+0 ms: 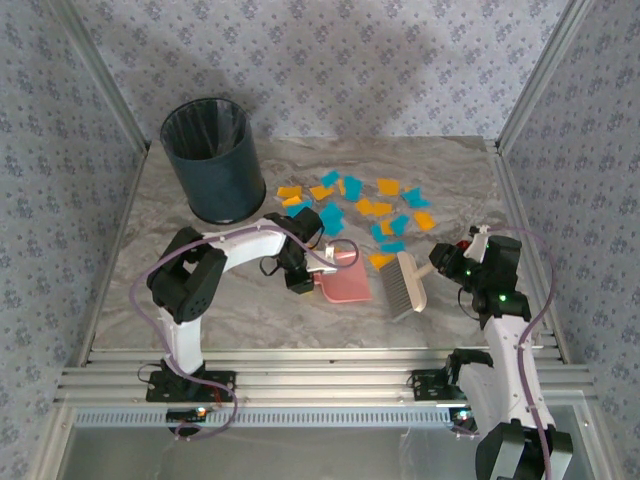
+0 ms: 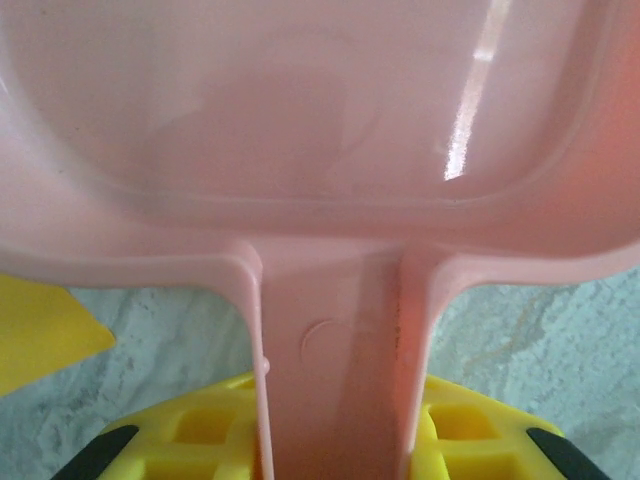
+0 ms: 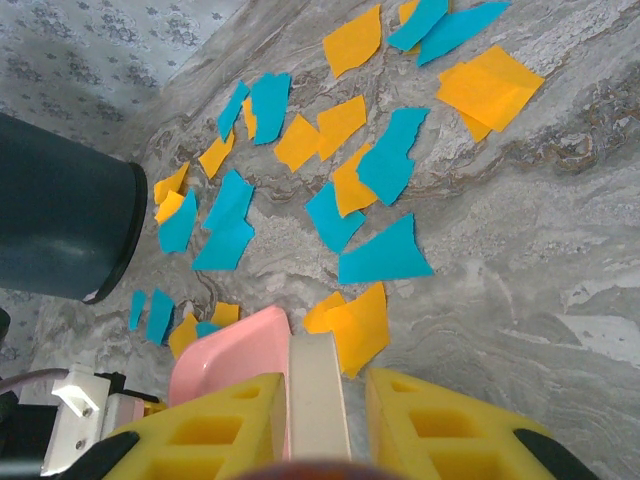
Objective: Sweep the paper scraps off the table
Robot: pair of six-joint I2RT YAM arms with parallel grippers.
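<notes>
The left gripper [image 2: 335, 445] has its yellow jaws pinched narrow on the flat handle of the one glossy pink plastic dustpan [image 2: 320, 150]. The right gripper [image 3: 325, 420] is closed tight on the cream handle of the single pale bristle brush [image 1: 405, 283]. Overhead, the two tools sit side by side on the grey marbled stone table [image 1: 250, 310] near one dark round bin [image 1: 212, 160], while the right wrist view brings out the orange and teal paper scraps [image 3: 385, 255], roughly two dozen, scattered just beyond the dustpan.

Dark bin [image 1: 212, 160]; pink dustpan [image 1: 345, 283]; brush [image 1: 407, 285]
</notes>
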